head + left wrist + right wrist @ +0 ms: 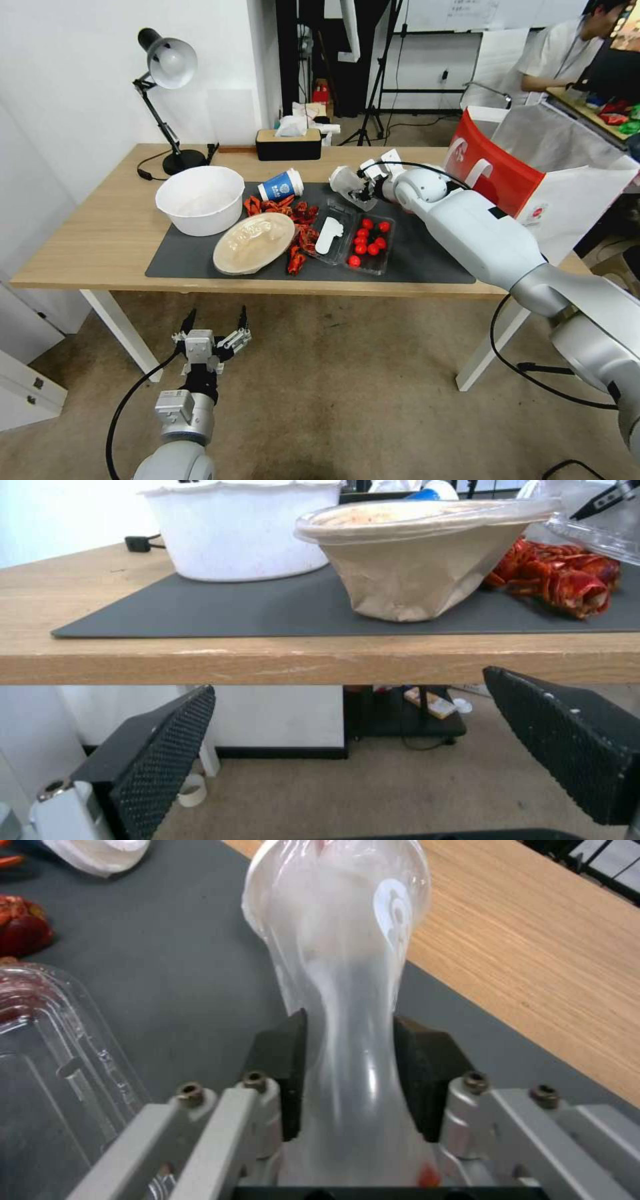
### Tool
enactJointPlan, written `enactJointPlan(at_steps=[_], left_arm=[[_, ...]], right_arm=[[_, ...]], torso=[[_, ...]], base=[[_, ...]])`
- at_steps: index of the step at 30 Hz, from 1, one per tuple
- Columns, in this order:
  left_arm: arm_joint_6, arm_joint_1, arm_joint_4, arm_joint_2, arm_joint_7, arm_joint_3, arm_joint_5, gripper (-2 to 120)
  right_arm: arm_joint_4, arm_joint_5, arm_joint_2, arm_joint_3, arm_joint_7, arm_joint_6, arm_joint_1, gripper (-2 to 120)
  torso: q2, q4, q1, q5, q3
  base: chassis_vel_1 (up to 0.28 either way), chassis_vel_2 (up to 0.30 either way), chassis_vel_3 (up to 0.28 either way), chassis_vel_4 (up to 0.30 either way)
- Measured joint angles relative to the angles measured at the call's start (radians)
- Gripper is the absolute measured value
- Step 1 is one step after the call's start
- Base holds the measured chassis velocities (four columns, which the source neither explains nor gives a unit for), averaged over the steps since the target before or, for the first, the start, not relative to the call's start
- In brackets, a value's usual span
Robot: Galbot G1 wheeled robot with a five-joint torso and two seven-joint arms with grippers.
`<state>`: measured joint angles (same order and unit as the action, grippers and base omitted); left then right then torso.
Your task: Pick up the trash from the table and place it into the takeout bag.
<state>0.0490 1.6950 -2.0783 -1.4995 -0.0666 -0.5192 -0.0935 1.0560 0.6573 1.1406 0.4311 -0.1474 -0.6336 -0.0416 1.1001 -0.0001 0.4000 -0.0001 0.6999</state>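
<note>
My right gripper (362, 189) is shut on a clear plastic cup (345, 181), held on its side over the far edge of the dark mat (427, 261). In the right wrist view the black pads (288, 1065) squeeze the cup (347, 940) flat in the middle. On the mat lie a blue-and-white paper cup (281, 185) on its side, red shells (298, 223), a round tan bowl with a clear lid (253, 243) and a clear box of cherry tomatoes (369, 243). The red and white takeout bag (507, 175) stands open at the table's right end. My left gripper (214, 331) hangs open below the table's front edge (320, 662).
A big white bowl (200, 199) stands at the mat's left end. A desk lamp (167, 73) and a black tissue box (289, 143) are along the table's far side. White table legs (123, 330) stand near my left gripper.
</note>
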Motion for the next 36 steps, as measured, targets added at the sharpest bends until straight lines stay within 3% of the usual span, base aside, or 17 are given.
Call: enactJointPlan(at_steps=[8,11,15,22,24,25,28,33,35,36], left_arm=[[0.001,-0.001,-0.001,-0.001,0.0,-0.001,0.002,100],[0.001,-0.001,-0.006,-0.003,-0.001,0.001,0.003,100],[0.001,0.0,-0.008,-0.003,-0.001,0.0,0.004,100],[0.001,0.004,-0.015,-0.004,-0.002,0.0,0.005,100],[0.001,0.006,-0.02,-0.004,-0.003,-0.001,0.005,100],[0.001,0.006,-0.02,-0.004,-0.003,-0.001,0.005,100],[0.006,0.012,-0.026,-0.004,-0.005,-0.003,0.005,100],[0.01,0.015,-0.027,-0.004,-0.005,-0.002,0.005,100],[0.011,0.016,-0.029,-0.003,-0.005,0.002,0.007,100],[0.011,0.016,-0.029,-0.003,-0.005,0.002,0.007,100]], right_arm=[[0.042,0.009,-0.015,-0.015,0.01,-0.002,-0.01,13],[0.121,0.013,-0.041,-0.043,0.022,0.0,-0.023,4],[0.173,0.013,-0.062,-0.068,0.03,0.004,-0.031,3],[0.387,0.028,-0.154,-0.198,0.091,0.019,-0.076,3],[0.5,0.029,-0.196,-0.252,0.181,0.013,-0.105,3],[0.5,0.029,-0.196,-0.252,0.181,0.013,-0.105,3],[0.705,0.089,-0.268,-0.344,0.428,-0.041,-0.178,3],[0.834,0.143,-0.33,-0.459,0.574,-0.066,-0.282,3],[0.905,0.196,-0.378,-0.591,0.651,-0.067,-0.388,3],[0.905,0.196,-0.378,-0.591,0.651,-0.067,-0.388,3]], torso=[[0.0,0.0001,0.0,0.0001,0.0],[0.0,0.0001,0.0,0.0002,0.0],[0.0,0.0002,0.0,0.0001,0.0],[0.0,0.0,0.0,-0.0001,0.0],[0.0,0.0,0.0,0.0004,0.0],[0.0,0.0,0.0,0.0004,0.0],[0.0,0.0003,0.0,0.0,0.0],[0.0,0.0,0.0,0.0004,0.0],[0.0,-0.0003,0.0,0.0007,0.0],[0.0,-0.0003,0.0,0.0007,0.0]], base=[[0.0,0.0,0.0,0.0],[0.0,0.0,0.0,0.0],[0.0,0.0,0.0,0.0],[0.0,0.0,0.0,0.0],[0.0,0.0,0.0,0.0],[0.0,0.0,0.0,0.0],[0.0,0.0,0.0,0.0],[0.0,0.0,0.0,0.0],[0.0,0.0,0.0,0.0],[0.0,0.0,0.0,0.0]])
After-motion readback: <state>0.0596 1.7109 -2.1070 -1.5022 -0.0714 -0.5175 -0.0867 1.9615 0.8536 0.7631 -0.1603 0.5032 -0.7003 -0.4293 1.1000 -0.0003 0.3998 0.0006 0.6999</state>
